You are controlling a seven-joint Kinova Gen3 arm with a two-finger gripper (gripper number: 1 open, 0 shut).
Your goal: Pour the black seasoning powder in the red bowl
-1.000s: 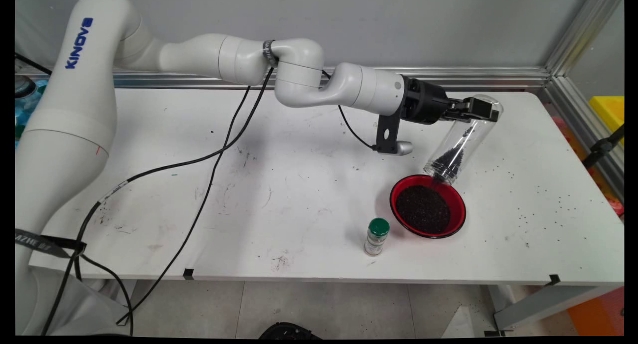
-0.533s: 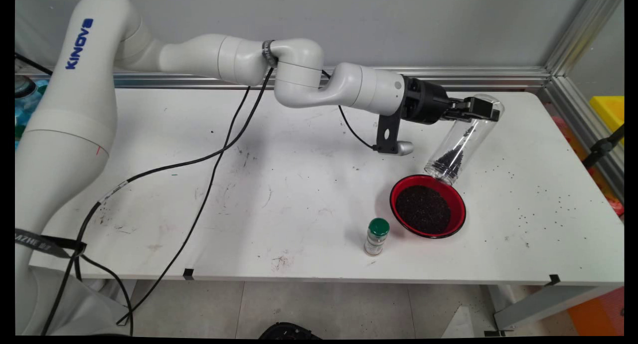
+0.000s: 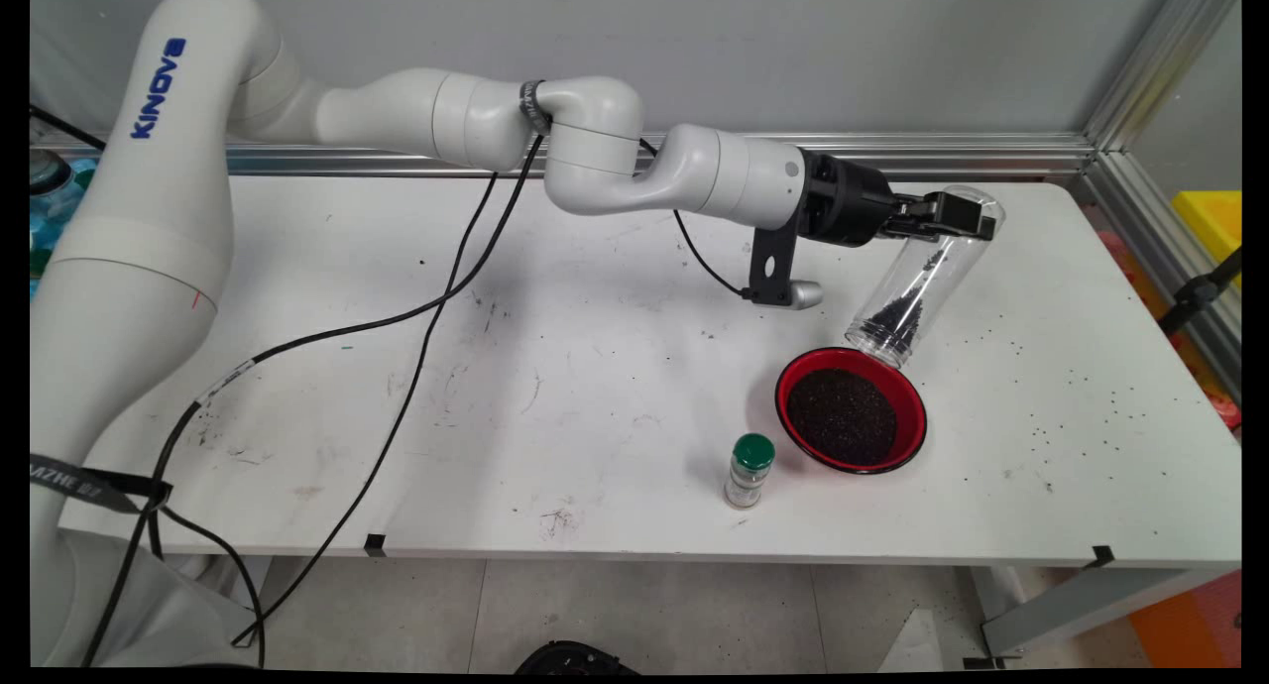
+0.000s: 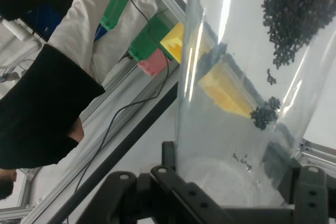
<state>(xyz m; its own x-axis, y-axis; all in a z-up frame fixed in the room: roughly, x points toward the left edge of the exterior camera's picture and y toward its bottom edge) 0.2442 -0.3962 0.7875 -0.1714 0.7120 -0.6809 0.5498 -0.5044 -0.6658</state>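
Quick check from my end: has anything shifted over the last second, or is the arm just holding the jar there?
The clear jar, clamped near its base by the gripper, is being held still, mouth down over the red bowl. Fewer black granules sit at its mouth than a second ago. The grip is unchanged, and the bowl and the green-capped bottle have not moved.

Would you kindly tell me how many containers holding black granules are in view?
2: the clear jar, tilted in the gripper with its mouth over the bowl, and the red bowl on the table beside the green-capped bottle.
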